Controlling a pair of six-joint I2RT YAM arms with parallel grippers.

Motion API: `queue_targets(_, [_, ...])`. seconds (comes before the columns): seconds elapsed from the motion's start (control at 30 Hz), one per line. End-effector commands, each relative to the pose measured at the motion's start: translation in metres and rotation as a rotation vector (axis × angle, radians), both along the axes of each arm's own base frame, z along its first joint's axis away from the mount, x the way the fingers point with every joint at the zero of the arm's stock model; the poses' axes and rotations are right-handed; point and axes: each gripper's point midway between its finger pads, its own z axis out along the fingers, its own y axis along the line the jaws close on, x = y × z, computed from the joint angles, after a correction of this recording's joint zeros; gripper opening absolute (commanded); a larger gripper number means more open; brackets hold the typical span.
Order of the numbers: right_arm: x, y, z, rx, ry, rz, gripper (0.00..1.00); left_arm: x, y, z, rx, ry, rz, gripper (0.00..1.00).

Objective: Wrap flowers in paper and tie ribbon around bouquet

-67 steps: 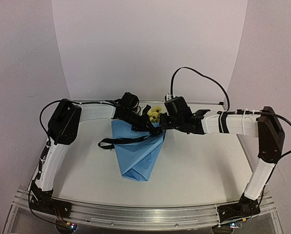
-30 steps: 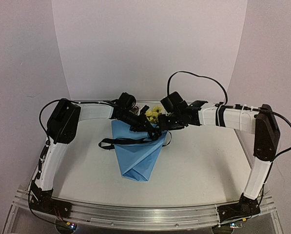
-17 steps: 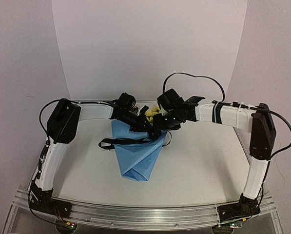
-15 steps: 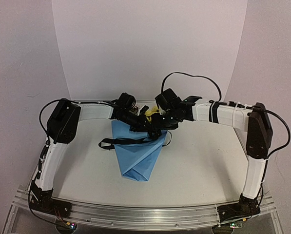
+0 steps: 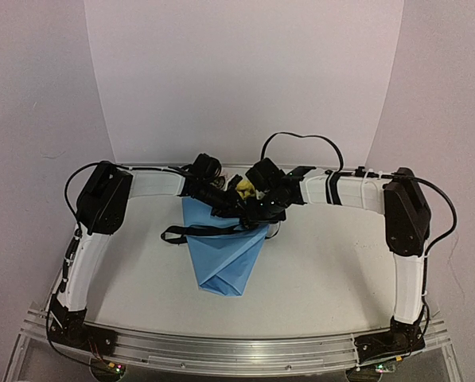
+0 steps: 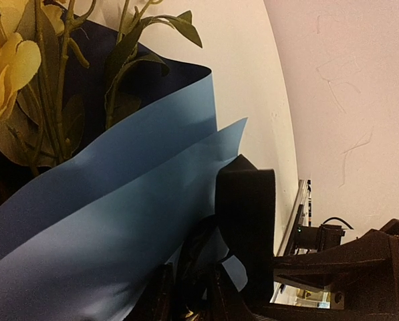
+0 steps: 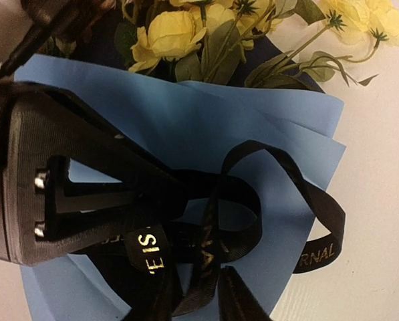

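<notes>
The bouquet [image 5: 221, 251], a cone of thin light blue paper [image 7: 206, 127] around yellow flowers [image 7: 169, 30] with green leaves and thin stems, lies on the white counter [image 5: 340, 270] near the middle of its far edge. The blooms point toward that edge and the cone's tip toward the near edge. The paper's dark navy inner face shows behind the stems. A narrow black ribbon [image 7: 323, 224] with pale lettering crosses the cone's wide end in loops, with one end trailing toward the counter's left edge. Both arms meet over that wide end. The left tool [image 7: 182, 194] narrows its fingers onto the ribbon's crossing, but it is impossible to tell whether they pinch it. The right tool [image 7: 199, 301] has its fingertips slightly apart with a ribbon strand between them, and no clamp can be made out.
</notes>
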Motion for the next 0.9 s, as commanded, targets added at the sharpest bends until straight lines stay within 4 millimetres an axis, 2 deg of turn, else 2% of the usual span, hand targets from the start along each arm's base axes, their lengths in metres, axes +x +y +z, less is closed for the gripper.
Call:
queue_targets(0.0, [0.008,0.007,0.020,0.028,-0.044,-0.023,0.17,0.007,-0.001,0.027,-0.047,-0.058,0.006,0.20])
queue_targets(0.07, [0.010,0.009,0.021,0.032,-0.047,-0.018,0.05,0.007,-0.001,0.027,-0.048,-0.059,0.006,0.20])
queue_targets(0.13, [0.011,0.012,0.025,0.042,-0.051,-0.015,0.00,0.008,-0.001,0.028,-0.049,-0.060,0.006,0.20])
queue_targets(0.27, [0.013,0.014,0.032,0.053,-0.063,-0.015,0.00,0.008,0.000,0.030,-0.045,-0.067,0.011,0.23])
queue_targets(0.5, [0.014,0.017,0.045,0.082,-0.075,-0.009,0.00,0.013,0.002,0.035,-0.036,-0.090,0.029,0.35])
queue_targets(0.7, [0.013,0.019,0.049,0.098,-0.073,-0.006,0.00,0.015,0.004,0.036,-0.033,-0.097,0.037,0.37])
queue_targets(0.87, [0.013,0.021,0.060,0.121,-0.084,-0.004,0.00,0.015,0.004,0.039,-0.033,-0.103,0.039,0.46])
